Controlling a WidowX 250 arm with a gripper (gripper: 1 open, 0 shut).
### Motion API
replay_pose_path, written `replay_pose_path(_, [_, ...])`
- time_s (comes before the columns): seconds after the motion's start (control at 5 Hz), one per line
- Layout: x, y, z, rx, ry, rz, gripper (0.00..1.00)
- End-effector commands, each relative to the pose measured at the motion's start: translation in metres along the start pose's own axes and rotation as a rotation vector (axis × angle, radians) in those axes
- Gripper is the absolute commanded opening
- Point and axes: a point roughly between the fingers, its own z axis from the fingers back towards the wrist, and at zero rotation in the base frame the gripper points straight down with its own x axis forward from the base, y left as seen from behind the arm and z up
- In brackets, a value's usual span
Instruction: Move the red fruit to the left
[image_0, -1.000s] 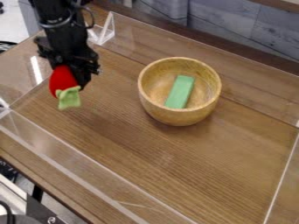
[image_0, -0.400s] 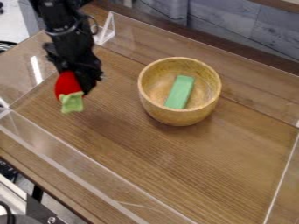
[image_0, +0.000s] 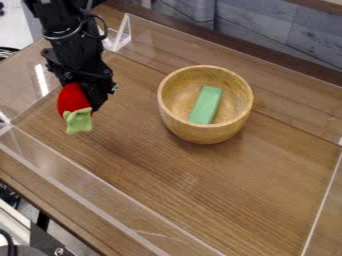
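Gripping the red fruit (image_0: 75, 98) at the table's left side, well apart from the wooden bowl (image_0: 205, 104), the gripper (image_0: 78, 88) has its fingers closed round it; opening while the fruit hangs tilted could let it roll off the nearby edge

The gripper (image_0: 78, 78) hides the fruit's (image_0: 75, 99) upper part; its fingertips are too small and dark to make out. Above it, the arm (image_0: 74, 12) runs off the top edge.

Bright red fruit (image_0: 75, 98) with pale green leaf, light green block (image_0: 206, 105), yellow-tan bowl (image_0: 171, 101), brown wood-grained table (image_0: 174, 190)
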Motion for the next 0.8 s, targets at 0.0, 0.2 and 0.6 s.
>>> replay_pose_path(0.0, [0.015, 0.019, 0.002, 0.015, -0.032, -0.015, 0.0])
replay_pose_path(0.2, [0.025, 0.039, -0.005, 0.018, -0.033, -0.018, 0.0])
replay_pose_path(0.6, [0.033, 0.05, -0.022, 0.021, -0.021, -0.036, 0.0])
